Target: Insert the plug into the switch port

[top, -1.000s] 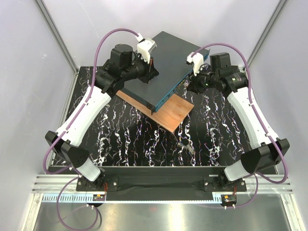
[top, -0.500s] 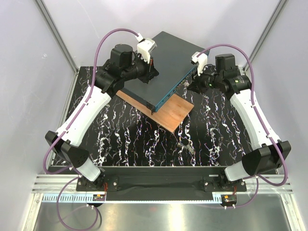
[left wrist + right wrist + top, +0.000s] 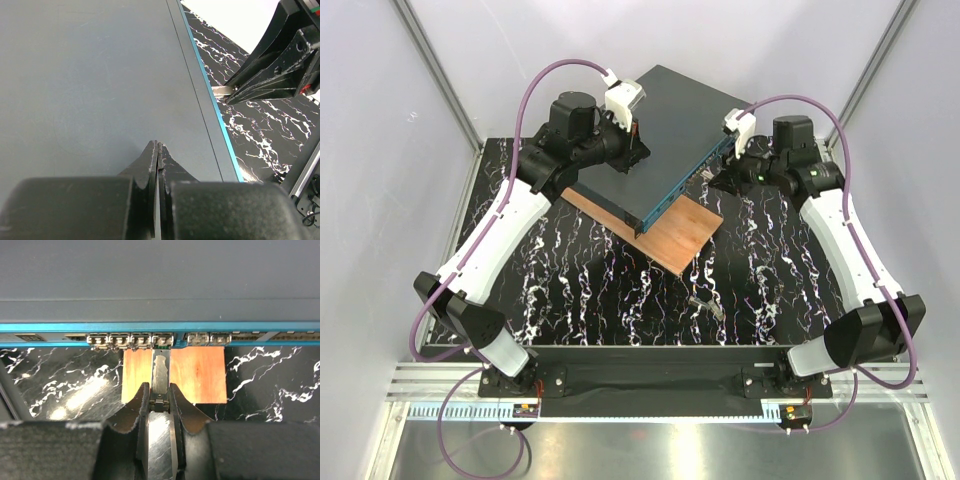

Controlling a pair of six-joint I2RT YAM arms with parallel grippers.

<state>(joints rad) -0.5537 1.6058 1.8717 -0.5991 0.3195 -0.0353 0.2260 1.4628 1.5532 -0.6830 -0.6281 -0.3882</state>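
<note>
Right wrist view: our right hand (image 3: 160, 396) is clamped on the plug (image 3: 161, 371), long axis aimed straight ahead at a port (image 3: 162, 340) in the switch (image 3: 150, 275) front face, tip at its mouth. Beyond, our left hand (image 3: 157, 150), pinched together, presses the switch top.

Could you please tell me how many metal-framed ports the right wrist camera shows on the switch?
6 metal-framed ports: four adjoining at centre-left, two just right of them; the switch face blurs further right, perhaps hiding more.
</note>
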